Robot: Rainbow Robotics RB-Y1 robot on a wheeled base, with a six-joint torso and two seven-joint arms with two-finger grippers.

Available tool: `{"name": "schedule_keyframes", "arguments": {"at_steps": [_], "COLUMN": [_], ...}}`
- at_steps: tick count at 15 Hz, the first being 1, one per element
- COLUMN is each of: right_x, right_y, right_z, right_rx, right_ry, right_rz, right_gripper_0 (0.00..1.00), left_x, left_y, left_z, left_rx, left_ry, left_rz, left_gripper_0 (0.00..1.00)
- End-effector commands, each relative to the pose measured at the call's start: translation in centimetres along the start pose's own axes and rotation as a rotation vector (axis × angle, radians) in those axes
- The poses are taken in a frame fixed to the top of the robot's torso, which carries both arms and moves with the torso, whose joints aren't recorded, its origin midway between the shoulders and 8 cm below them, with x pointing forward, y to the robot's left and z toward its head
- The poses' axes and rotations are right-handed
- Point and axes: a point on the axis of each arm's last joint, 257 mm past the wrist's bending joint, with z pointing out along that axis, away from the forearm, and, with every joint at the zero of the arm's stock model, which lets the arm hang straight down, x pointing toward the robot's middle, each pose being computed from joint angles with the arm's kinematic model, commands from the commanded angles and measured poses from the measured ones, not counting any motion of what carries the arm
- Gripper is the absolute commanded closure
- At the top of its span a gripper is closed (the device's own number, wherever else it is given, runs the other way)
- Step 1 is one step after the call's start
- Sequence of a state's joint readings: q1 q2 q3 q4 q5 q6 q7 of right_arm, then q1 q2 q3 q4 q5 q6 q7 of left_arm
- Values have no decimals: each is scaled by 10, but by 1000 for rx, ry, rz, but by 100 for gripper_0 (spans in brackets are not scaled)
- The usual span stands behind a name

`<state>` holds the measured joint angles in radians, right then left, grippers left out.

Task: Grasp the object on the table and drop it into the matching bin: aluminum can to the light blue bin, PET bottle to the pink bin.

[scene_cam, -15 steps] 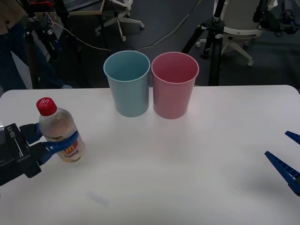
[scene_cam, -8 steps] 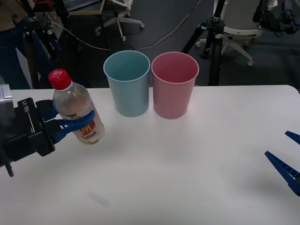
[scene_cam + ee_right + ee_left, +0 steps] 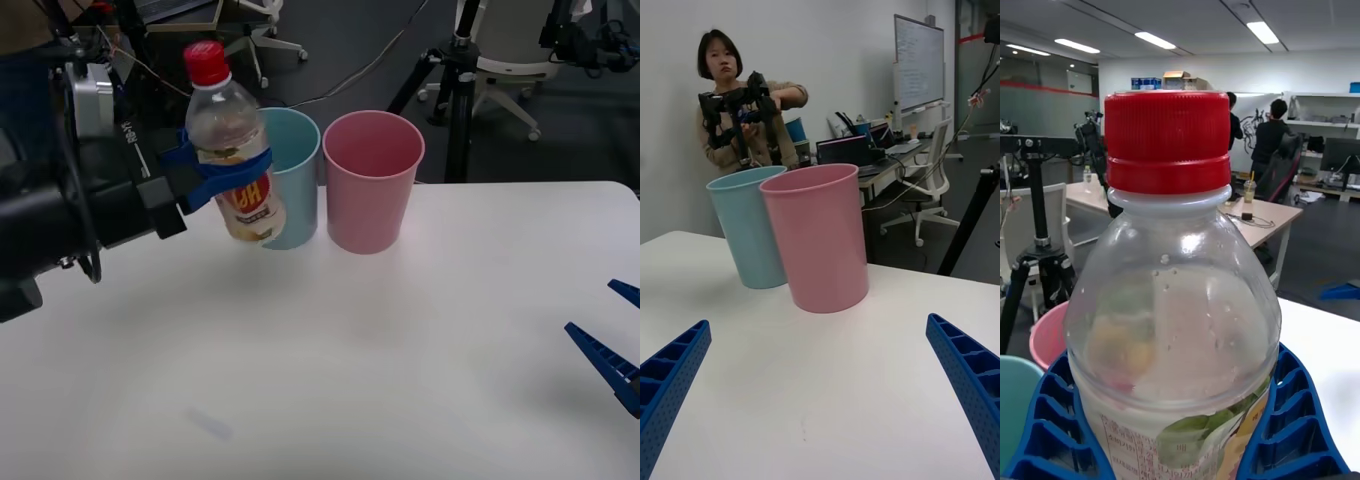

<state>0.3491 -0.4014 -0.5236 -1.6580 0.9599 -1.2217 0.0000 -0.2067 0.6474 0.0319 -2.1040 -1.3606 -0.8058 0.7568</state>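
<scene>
The left pincer (image 3: 225,172) is clamped on the bottle (image 3: 232,150), held nearly upright above the tabletop (image 3: 400,340) in front of the blue bin (image 3: 295,190). The pink bin (image 3: 372,180) stands just beside. The right pincer (image 3: 612,335), fingers apart, hovers over the tabletop's right edge.

dark floor behind with a black tripod (image 3: 452,80), white office chairs (image 3: 505,50), ceiling strip lights (image 3: 1156,40).
</scene>
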Motion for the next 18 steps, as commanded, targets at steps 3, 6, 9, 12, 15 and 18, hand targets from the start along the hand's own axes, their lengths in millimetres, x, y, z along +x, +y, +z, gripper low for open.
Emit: {"name": "schedule_keyframes", "arguments": {"at_steps": [3, 6, 9, 12, 15, 18], "right_x": [0, 0, 0, 0, 0, 0], "right_y": [0, 0, 0, 0, 0, 0], "right_z": [0, 0, 0, 0, 0, 0], "right_rx": [0, 0, 0, 0, 0, 0], "right_ry": [0, 0, 0, 0, 0, 0], "right_rz": [0, 0, 0, 0, 0, 0], "right_gripper_0": [0, 0, 0, 0, 0, 0], "left_x": [-17, -22, -23, -18, -14, -10], "left_y": [35, 71, 105, 123, 124, 125], "left_z": [51, 81, 117, 144, 170, 199], "left_rx": [17, -35, -82, -108, -106, -128], "left_ry": [-8, -3, 7, 25, 38, 41], "left_rz": [-17, 15, 5, -10, -20, -26], "left_gripper_0": [100, 100, 100, 100, 100, 100]}}
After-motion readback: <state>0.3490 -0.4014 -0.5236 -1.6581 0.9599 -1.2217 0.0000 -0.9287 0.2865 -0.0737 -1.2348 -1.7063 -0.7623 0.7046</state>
